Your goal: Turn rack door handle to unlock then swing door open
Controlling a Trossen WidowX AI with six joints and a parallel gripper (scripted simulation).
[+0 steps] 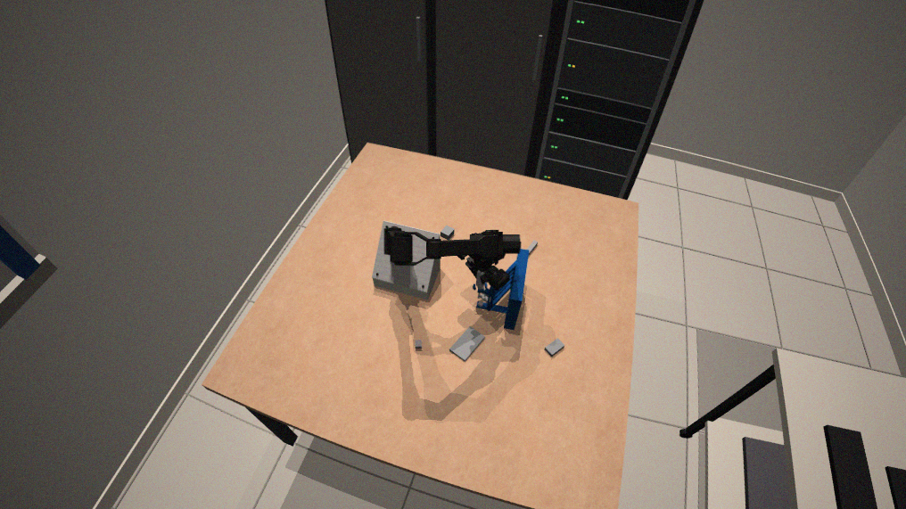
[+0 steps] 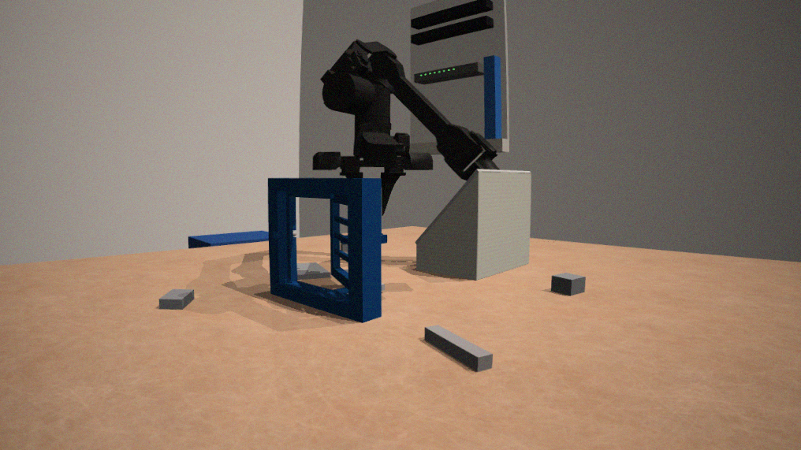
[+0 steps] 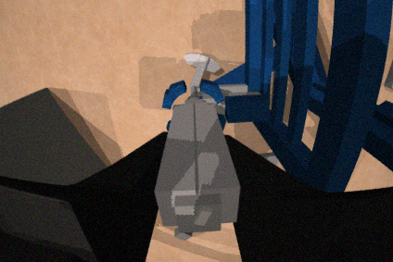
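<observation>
Where the wrist view looks down the gripper (image 1: 480, 286) (image 2: 385, 209) (image 3: 196, 141), its fingers are clamped on the door's handle (image 3: 199, 75), most of it hidden by them; a pale end shows past the tips. Curved blue pieces sit around the grip. Handle's exact turn: cannot tell.

Blue barred door (image 2: 335, 238) (image 3: 255, 28) stands partway open, angled out of its upright blue frame (image 1: 518, 290) (image 2: 370, 244) (image 3: 352, 60) on the arm's side. Black arm (image 1: 454, 248) (image 2: 422, 105) reaches over from a grey sloped mount (image 1: 407, 279) (image 2: 502, 221).

Loose on the table (image 1: 300, 316) (image 2: 236, 398): flat grey plate (image 1: 467, 343) (image 2: 311, 270) near the frame; small grey slab (image 1: 554, 347) (image 2: 176, 299) farther out; long grey bar (image 1: 532, 248) (image 2: 458, 348) beyond the frame; grey block (image 1: 447, 232) (image 2: 568, 284) just beside the mount; tiny block (image 1: 417, 344) apart from the plate. Dark cabinets (image 1: 494, 42) stand behind the table.
</observation>
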